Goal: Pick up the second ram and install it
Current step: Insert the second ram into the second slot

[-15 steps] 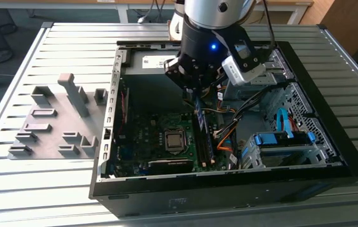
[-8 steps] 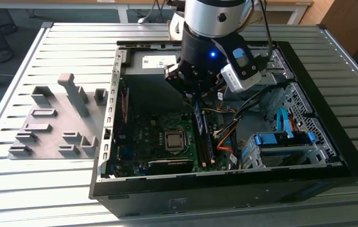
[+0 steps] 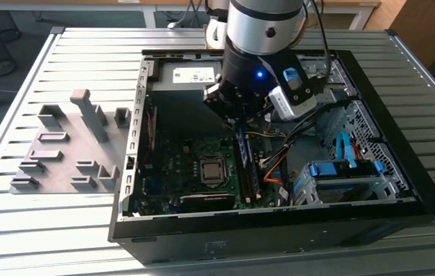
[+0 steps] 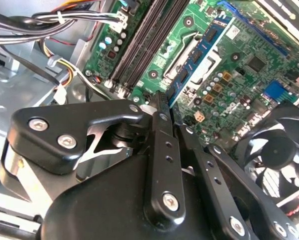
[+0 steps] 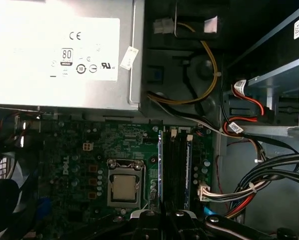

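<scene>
In the exterior view we see the arm reaching down into the open computer case (image 3: 424,190), which lies on a slatted metal table (image 3: 72,230). The gripper (image 3: 242,123) sits low over the motherboard (image 3: 194,172), above the long memory slots (image 3: 248,172) just to the exterior view's right of the processor socket (image 3: 212,170). A grey holder tray (image 3: 68,149) rests on the table outside the case, well apart, on the exterior view's left. The case walls, the drive cage (image 3: 347,184) and a bundle of cables (image 3: 294,141) crowd the arm on the exterior view's right; toward the tray side there is more room.

In the second wrist view we get what the exterior view hides: the gripper (image 4: 165,107) is clenched on the second ram (image 4: 202,52), a thin blue stick with black chips and a pale edge, pinched at its near end between the black fingers (image 4: 162,150). It hangs over the board, near the slots (image 4: 147,40); we cannot tell whether it touches them. A fan (image 4: 277,150) lies close beside the linkage.

In the first wrist view we look down past the fingertips (image 5: 162,220) along the slots (image 5: 174,165), with the socket (image 5: 124,187) beside them, the power supply (image 5: 59,50) beyond, and cables (image 5: 259,180) close on the other side.
</scene>
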### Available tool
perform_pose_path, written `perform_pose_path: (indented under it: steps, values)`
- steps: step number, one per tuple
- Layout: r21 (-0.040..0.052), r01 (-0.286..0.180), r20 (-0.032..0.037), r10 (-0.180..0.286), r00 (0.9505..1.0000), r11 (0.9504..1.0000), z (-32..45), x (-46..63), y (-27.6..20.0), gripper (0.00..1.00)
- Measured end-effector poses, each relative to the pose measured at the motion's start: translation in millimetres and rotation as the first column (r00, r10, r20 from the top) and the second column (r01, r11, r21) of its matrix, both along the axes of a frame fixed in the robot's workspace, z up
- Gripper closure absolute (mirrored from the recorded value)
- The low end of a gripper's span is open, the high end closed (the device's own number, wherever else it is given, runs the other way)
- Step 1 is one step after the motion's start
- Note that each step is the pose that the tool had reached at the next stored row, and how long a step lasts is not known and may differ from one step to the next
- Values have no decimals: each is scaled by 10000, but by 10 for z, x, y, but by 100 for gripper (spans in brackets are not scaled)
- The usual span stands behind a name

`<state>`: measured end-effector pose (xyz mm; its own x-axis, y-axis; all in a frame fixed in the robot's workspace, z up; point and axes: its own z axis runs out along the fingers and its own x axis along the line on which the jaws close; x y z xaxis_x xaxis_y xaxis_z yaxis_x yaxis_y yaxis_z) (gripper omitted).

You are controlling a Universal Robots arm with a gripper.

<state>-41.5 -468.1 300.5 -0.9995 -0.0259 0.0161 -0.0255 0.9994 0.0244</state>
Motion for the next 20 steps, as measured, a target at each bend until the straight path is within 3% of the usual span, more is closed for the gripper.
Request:
perform_pose_path:
  steps: [6,20]
  values:
    - [-1,85,0,-85,10000,10000,-42,61,-1,86]
    - [-9,94,0,-94,10000,10000,-76,64,-1,86]
